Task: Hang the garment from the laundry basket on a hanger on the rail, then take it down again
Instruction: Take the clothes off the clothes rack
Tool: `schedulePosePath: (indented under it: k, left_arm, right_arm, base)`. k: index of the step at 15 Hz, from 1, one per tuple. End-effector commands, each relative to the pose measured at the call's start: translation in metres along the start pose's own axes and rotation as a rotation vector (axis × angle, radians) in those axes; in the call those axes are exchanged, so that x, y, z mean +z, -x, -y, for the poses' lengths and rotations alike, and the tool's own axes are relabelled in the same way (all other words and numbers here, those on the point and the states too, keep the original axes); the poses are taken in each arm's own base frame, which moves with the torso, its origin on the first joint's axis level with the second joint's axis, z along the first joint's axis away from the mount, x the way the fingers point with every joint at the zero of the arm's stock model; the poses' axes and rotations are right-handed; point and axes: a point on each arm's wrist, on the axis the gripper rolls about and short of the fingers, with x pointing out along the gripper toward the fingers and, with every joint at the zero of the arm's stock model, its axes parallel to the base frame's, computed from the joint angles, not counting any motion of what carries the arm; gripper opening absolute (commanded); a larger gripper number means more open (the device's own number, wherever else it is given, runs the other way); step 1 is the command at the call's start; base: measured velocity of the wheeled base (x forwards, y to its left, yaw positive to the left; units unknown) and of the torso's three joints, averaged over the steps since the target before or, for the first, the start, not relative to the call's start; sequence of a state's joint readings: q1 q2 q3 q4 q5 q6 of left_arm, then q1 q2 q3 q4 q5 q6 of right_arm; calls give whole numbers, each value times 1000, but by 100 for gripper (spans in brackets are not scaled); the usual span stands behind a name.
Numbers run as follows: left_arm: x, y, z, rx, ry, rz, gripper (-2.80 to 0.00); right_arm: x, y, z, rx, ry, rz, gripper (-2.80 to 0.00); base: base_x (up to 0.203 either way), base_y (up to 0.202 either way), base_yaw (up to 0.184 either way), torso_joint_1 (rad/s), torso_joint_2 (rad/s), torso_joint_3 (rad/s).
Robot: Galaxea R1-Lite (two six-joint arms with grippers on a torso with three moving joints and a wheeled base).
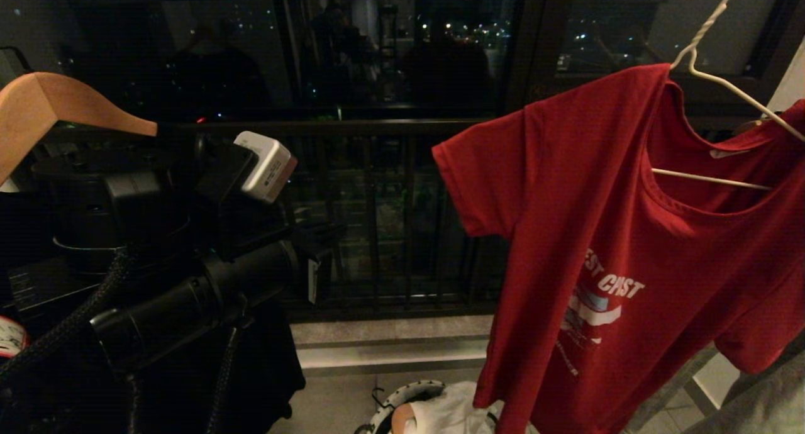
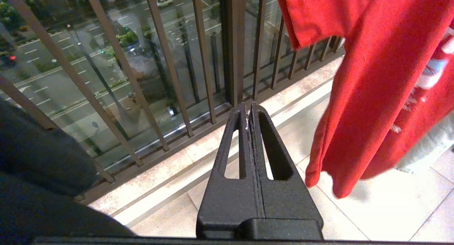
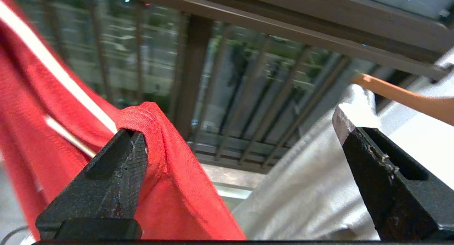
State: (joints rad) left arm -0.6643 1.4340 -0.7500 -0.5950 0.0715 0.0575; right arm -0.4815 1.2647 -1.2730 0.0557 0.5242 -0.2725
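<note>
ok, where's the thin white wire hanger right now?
Head view, upper right: thin white wire hanger threaded through the red T-shirt's neckline, before the dark window.

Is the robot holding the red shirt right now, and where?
No. The right gripper is open, one finger just touching the red T-shirt's edge. The left gripper is shut on nothing.

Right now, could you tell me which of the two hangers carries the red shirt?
The thin white wire hanger carries the shirt; the wooden hanger does not.
</note>
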Motion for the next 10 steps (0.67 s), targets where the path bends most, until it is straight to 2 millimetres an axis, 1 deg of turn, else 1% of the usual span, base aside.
schedulePosePath:
  k: [1, 6, 8, 10]
  left_arm:
    - [1, 1, 0, -1, -1, 6, -280]
    - [1, 1, 0, 1, 0, 8, -280]
    - [1, 1, 0, 0, 0, 8, -280]
    - [1, 1, 3, -10, 0, 8, -280]
  right_arm:
    - [3, 17, -10, 26, 42, 19, 0]
    - [-1, 39, -26, 86, 64, 17, 0]
    - [1, 48, -31, 99, 66, 23, 0]
    - [0, 47, -31, 101, 67, 21, 0]
  base:
    - [0, 0, 0, 0, 0, 0]
    - [0, 0, 0, 0, 0, 0]
    - [0, 0, 0, 0, 0, 0]
    - [0, 0, 0, 0, 0, 0]
